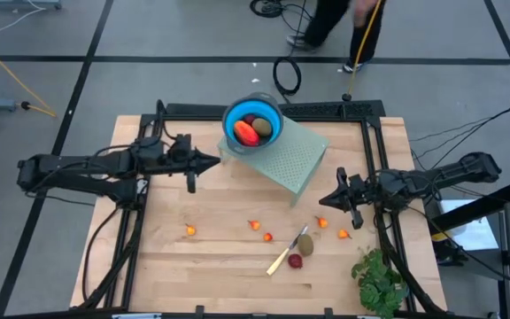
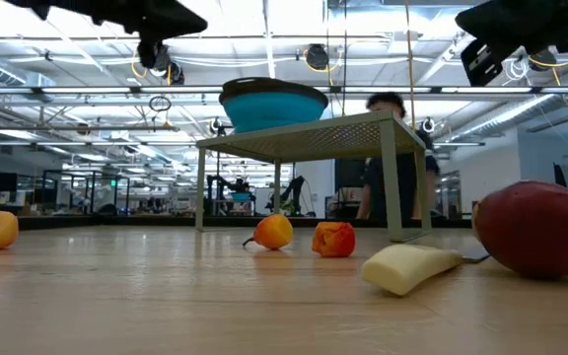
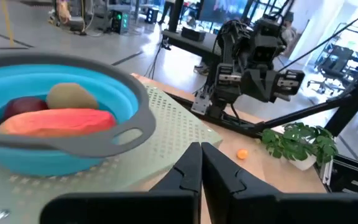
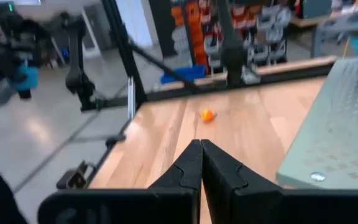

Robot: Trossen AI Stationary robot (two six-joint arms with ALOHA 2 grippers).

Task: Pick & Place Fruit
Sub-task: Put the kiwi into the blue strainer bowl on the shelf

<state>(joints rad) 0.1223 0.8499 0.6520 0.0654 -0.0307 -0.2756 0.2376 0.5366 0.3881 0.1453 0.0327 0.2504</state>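
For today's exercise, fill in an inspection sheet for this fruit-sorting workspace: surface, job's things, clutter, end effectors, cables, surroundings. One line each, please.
Surface: wooden table, with a pale green perforated stand on it.
Job's things: blue bowl on the stand holds a red-orange piece, a brownish-green oval and a dark red ball; another oval, a red ball and tiny orange pieces lie on the table.
Clutter: knife; leafy bunch.
End effectors: left end effector shut, beside the bowl; right end effector shut, above the table; both empty.
Cables: black coil and yellow cable on the floor.
Surroundings: a person behind the table.
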